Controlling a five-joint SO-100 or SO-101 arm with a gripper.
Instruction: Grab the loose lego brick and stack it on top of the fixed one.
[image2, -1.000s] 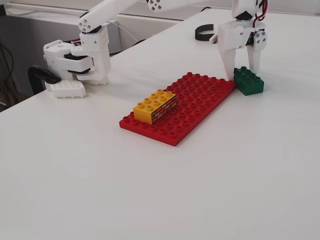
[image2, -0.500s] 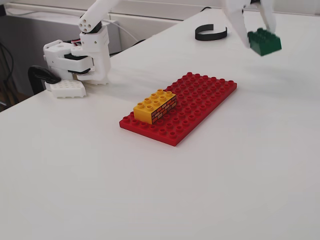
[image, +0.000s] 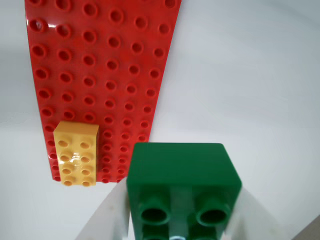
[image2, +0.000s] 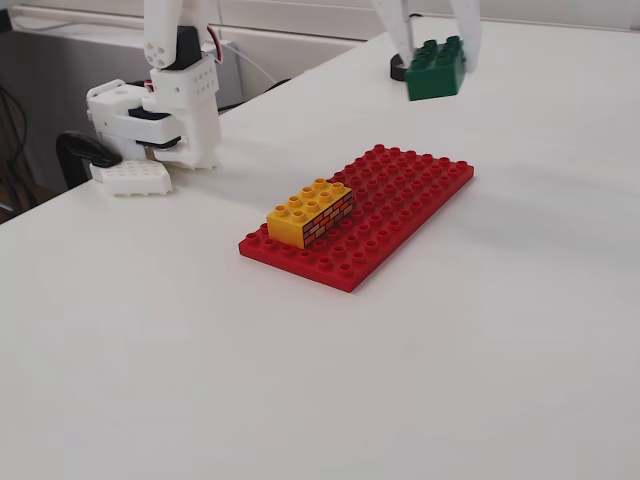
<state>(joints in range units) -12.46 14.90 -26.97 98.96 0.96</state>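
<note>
Both views were bright and evenly lit, the white table (image2: 520, 330) nearly washed out. Shadows were soft and faint; in the fixed view a thin one lay along the near edge of the red baseplate (image2: 400, 200). In the wrist view the green brick (image: 182, 175) was slightly soft up close, the yellow brick (image: 75, 152) showed small glare spots, and the baseplate's edges bowed.

In the fixed view my gripper (image2: 437, 62) is clamped on the dark green brick (image2: 437, 71), lifted clear of the white table (image2: 200, 380) near the top edge; the yellow brick (image2: 311, 213) sits on the near left part of the red baseplate (image2: 400, 205), well apart from it; my white base (image2: 165, 120) stands at the upper left.
</note>
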